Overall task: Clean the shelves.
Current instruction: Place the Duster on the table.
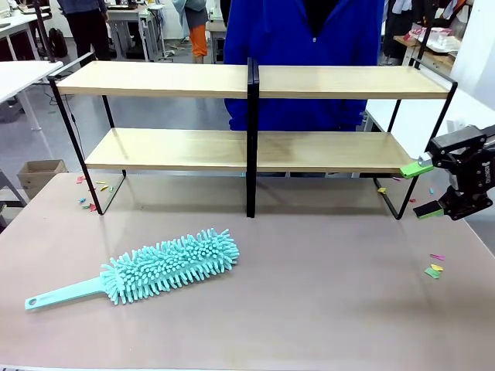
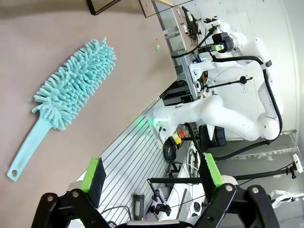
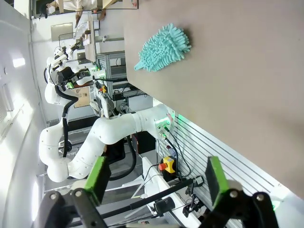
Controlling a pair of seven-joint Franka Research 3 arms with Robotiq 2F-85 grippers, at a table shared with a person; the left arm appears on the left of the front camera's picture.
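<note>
The shelves [image 1: 170,148] stand across the far half of the table, two long light-wood boards in a thin black frame with a black centre post [image 1: 251,139]. A teal fluffy duster [image 1: 166,264] lies flat on the tabletop in front of them, left of centre, handle toward the near left. My right gripper [image 1: 424,190] hangs open at the right end of the lower board, holding nothing. In the left wrist view my left gripper [image 2: 152,173] is open and empty, off the table's edge, with the duster [image 2: 76,83] ahead of it. The right wrist view has the right gripper [image 3: 156,180] open, the duster [image 3: 164,47] far off.
A person in a blue jacket [image 1: 302,46] stands right behind the shelves. Small coloured paper scraps lie by the left shelf foot [image 1: 89,202] and near the right table edge [image 1: 433,269]. A cardboard box [image 1: 39,174] sits on the floor at the left.
</note>
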